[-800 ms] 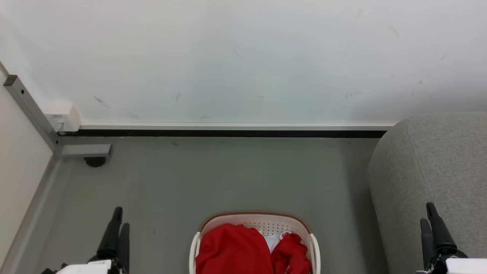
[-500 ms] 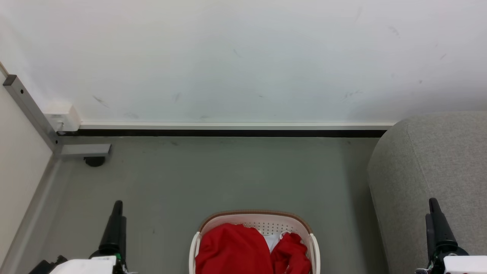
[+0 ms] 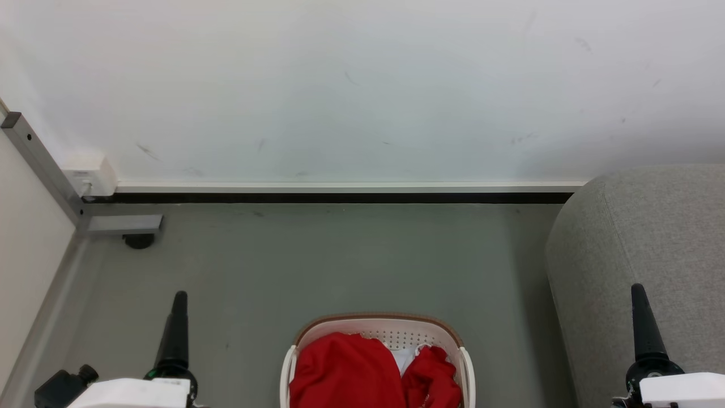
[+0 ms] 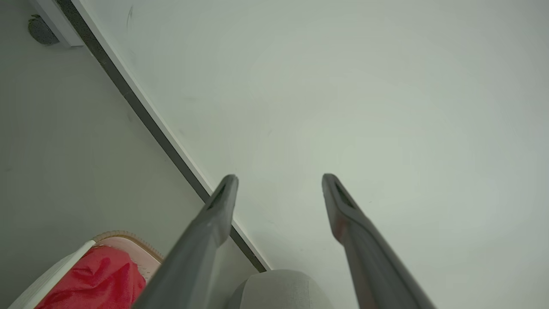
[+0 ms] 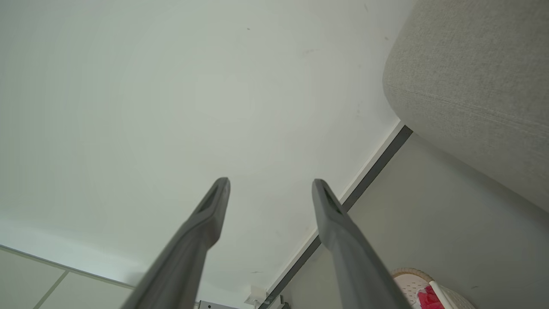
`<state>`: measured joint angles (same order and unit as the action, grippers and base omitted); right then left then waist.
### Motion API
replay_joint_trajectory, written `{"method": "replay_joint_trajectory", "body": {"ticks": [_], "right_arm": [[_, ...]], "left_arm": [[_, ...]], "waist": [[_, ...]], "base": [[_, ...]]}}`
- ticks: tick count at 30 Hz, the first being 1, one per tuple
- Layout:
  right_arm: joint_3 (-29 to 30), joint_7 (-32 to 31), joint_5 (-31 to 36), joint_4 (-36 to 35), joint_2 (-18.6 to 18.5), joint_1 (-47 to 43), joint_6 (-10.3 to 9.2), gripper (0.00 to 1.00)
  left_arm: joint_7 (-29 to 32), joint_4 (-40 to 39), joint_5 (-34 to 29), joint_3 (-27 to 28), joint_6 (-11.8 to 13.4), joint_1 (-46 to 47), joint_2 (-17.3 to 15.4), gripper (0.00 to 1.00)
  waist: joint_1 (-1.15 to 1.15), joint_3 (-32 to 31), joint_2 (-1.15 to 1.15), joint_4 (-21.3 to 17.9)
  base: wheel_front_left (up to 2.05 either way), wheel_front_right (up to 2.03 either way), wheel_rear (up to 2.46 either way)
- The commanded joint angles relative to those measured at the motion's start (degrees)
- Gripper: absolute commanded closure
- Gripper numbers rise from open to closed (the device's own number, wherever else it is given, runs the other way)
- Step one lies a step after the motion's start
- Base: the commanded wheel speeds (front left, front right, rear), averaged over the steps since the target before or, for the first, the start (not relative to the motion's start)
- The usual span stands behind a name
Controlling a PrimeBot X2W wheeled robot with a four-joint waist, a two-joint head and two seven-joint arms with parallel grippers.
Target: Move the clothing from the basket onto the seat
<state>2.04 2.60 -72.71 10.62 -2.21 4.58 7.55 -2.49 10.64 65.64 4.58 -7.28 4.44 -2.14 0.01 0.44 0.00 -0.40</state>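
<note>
Red clothing [image 3: 345,374] with a bit of white fabric fills the white basket [image 3: 378,328] on the floor at the bottom centre of the head view; a corner of it shows as clothing [image 4: 98,281] in the basket [image 4: 124,237] and again as the basket [image 5: 411,283]. The grey seat [image 3: 651,243] stands to the right, also seen as the seat [image 5: 467,73] and the seat [image 4: 279,289]. My left gripper [image 3: 180,300] hangs left of the basket, open and empty [image 4: 279,180]. My right gripper [image 3: 638,292] is in front of the seat, open and empty [image 5: 270,182].
A white wall [image 3: 351,85] with a dark baseboard [image 3: 340,198] runs behind the basket. A metal frame leg [image 3: 122,225] with a black foot stands at the left, beside a pale panel [image 3: 28,238]. Grey floor [image 3: 340,260] lies between basket and wall.
Both grippers have turned about their wrists, so each now shows as a single finger edge-on in the head view. The basket and clothing have not moved.
</note>
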Motion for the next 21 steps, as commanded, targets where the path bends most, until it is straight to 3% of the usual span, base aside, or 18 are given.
{"method": "replay_joint_trajectory", "body": {"ticks": [1, 21], "right_arm": [[-0.34, 0.56, 2.46, -1.12, -0.6, 1.52, -0.04, 0.0], [-2.4, 4.23, 27.14, -0.31, -0.71, 1.4, -0.05, 0.0]], "left_arm": [[-0.68, -1.11, -2.51, 0.0, -0.17, 0.89, -0.52, 0.0], [-4.4, -2.54, -25.98, -1.61, 1.14, -0.4, -0.67, 0.0]], "waist": [[-0.01, 0.0, 0.0, -0.02], [-0.01, -0.24, 0.0, -0.46]], "base": [[0.0, 0.0, 0.0], [0.0, 0.0, 0.0]]}}
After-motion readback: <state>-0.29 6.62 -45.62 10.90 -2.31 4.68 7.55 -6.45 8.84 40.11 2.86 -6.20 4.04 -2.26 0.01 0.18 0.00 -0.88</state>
